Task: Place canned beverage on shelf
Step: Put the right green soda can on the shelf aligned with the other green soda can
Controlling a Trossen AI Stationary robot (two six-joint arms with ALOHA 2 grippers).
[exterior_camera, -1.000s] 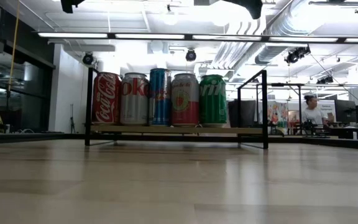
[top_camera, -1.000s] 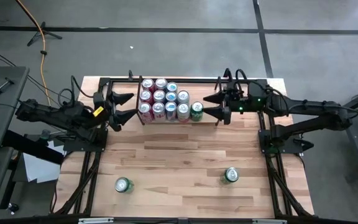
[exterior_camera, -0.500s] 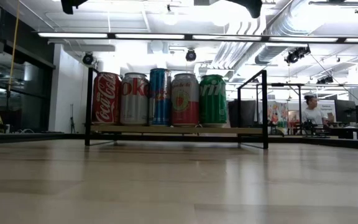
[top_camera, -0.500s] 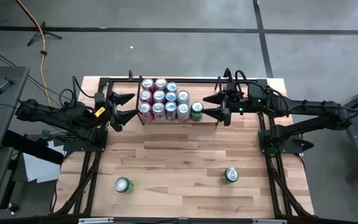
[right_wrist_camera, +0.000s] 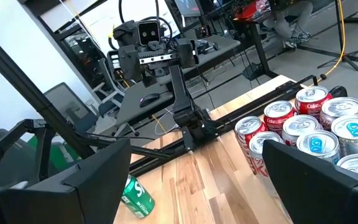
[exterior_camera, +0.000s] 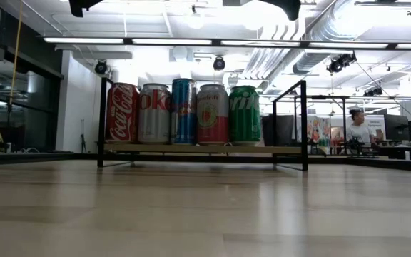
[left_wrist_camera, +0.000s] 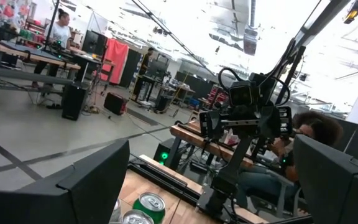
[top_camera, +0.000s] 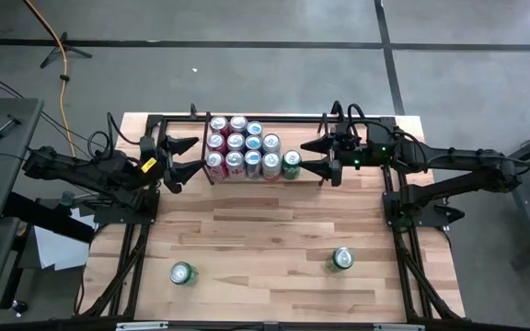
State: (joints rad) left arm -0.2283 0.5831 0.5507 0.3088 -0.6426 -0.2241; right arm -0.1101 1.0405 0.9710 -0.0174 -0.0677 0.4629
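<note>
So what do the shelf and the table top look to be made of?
The shelf: thin black rods, seemingly painted metal, with a pale wood-look base board. The table top: light wood, visible plank seams and grain, with a slight sheen, probably sealed.

Table (top_camera: pixel 265 230): pale wood planks, smooth, faint sheen. Shelf (exterior_camera: pixel 204 148): thin black metal rods, light wood base. Cans on shelf (top_camera: pixel 244 147): glossy metal, silver tops gleaming. Two green cans (top_camera: pixel 342 258) loose on table, shiny too. Gripper fingers (right_wrist_camera: pixel 73 186): matt dark plastic.
</note>
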